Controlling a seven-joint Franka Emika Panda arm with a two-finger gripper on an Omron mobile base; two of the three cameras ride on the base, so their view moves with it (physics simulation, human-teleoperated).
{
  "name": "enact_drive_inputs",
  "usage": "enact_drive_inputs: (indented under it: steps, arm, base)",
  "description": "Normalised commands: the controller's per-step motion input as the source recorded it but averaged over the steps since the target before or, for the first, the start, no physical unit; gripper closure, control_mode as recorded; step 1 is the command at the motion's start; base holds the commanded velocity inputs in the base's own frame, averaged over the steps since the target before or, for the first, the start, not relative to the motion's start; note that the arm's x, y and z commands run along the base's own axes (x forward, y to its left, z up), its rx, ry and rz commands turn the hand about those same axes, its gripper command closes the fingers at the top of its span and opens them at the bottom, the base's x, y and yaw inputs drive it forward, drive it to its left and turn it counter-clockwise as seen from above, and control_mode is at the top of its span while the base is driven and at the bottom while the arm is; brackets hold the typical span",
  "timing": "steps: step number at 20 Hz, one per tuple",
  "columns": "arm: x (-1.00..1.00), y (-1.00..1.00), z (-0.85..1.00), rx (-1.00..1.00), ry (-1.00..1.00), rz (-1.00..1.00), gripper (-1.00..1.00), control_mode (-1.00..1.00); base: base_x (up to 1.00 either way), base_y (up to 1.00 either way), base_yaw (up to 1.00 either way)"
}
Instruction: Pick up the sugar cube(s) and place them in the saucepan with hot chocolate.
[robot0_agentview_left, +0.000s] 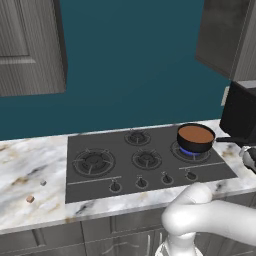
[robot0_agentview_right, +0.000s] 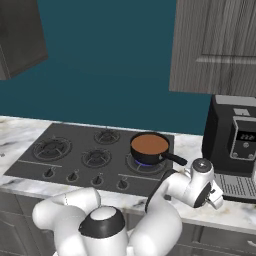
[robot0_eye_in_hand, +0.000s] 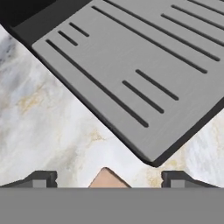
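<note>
Hand view: the two-finger gripper (robot0_eye_in_hand: 110, 178) points down at the white, tan-veined marble counter (robot0_eye_in_hand: 48, 131), its dark finger tips (robot0_eye_in_hand: 41, 178) spread wide with nothing clamped between them. A small tan, sharp-cornered shape (robot0_eye_in_hand: 105, 178) lies on the marble in the gap, clear of both tips; what it is cannot be told. Just beyond stands the flat grey slotted drip tray (robot0_eye_in_hand: 131, 57) of the black coffee machine (robot0_agentview_right: 234, 142).

From the right base view, the gripper (robot0_agentview_right: 216, 196) hangs low over the counter in front of that machine, to the right of the dark grey gas cooktop (robot0_agentview_right: 75, 150). The small round dark saucepan (robot0_agentview_right: 150, 147) of smooth brown liquid sits on the right-hand burner, over a blue flame, its long black handle pointing toward the machine.

In the left base view, the pale greyish-white sugar cube (robot0_agentview_left: 43, 183) and the reddish-brown sugar cube (robot0_agentview_left: 30, 199) lie near each other on the marble left of the cooktop, well apart from the saucepan (robot0_agentview_left: 195, 137).
</note>
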Motion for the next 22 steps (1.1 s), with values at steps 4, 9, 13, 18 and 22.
enact_drive_inputs:
  steps: [4, 9, 13, 18, 22]
  arm:
    - [-0.18, 0.00, -0.21, 0.00, 0.01, 0.00, 1.00, -1.00]
    - [-0.23, 0.00, -0.21, 0.00, 0.01, 0.00, 1.00, -1.00]
    - [-0.30, 0.00, -0.18, 0.00, 0.01, 0.00, 1.00, -1.00]
    - [-0.22, 0.02, -0.11, -0.03, 0.01, 0.00, 1.00, -1.00]
    - [-0.06, 0.00, -0.07, -0.03, 0.01, 0.00, 1.00, -1.00]
  base:
    - [0.00, 0.00, 0.00]
    - [0.00, 0.00, 0.00]
    - [0.00, 0.00, 0.00]
    - [0.00, 0.00, 0.00]
    - [0.00, 0.00, 0.00]
